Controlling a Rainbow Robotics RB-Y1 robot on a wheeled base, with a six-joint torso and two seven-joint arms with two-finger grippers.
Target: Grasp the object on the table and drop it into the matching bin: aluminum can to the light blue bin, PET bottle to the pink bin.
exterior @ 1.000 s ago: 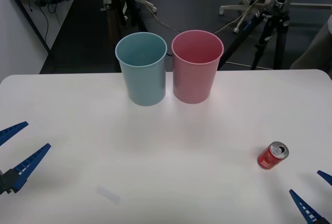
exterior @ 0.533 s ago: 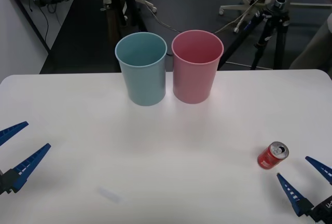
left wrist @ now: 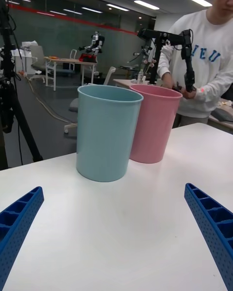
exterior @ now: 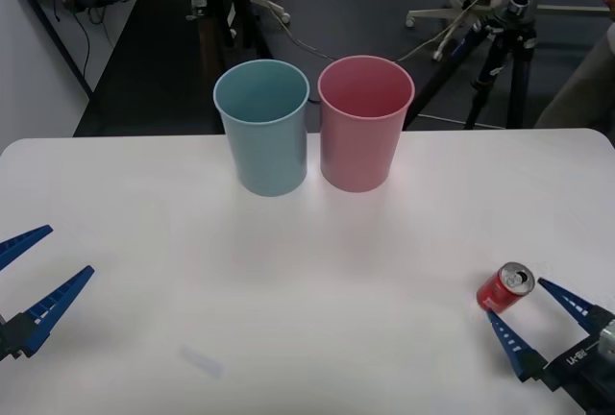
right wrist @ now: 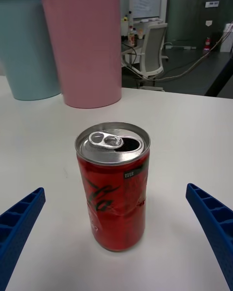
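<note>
Right claw [exterior: 531, 317] spread beside can [right wrist: 113, 184]

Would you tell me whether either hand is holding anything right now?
Nothing is held. The right hand is open around the aluminum can without touching; the left hand is open.

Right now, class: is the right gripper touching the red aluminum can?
Apart. In the right wrist view the red aluminum can stands upright between the right gripper's open blue fingers, with bare white table showing on both sides of it.

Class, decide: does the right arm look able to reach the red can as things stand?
Probably yes: the right gripper is open, its fingers flanking the upright aluminum can, nothing between them.
</note>
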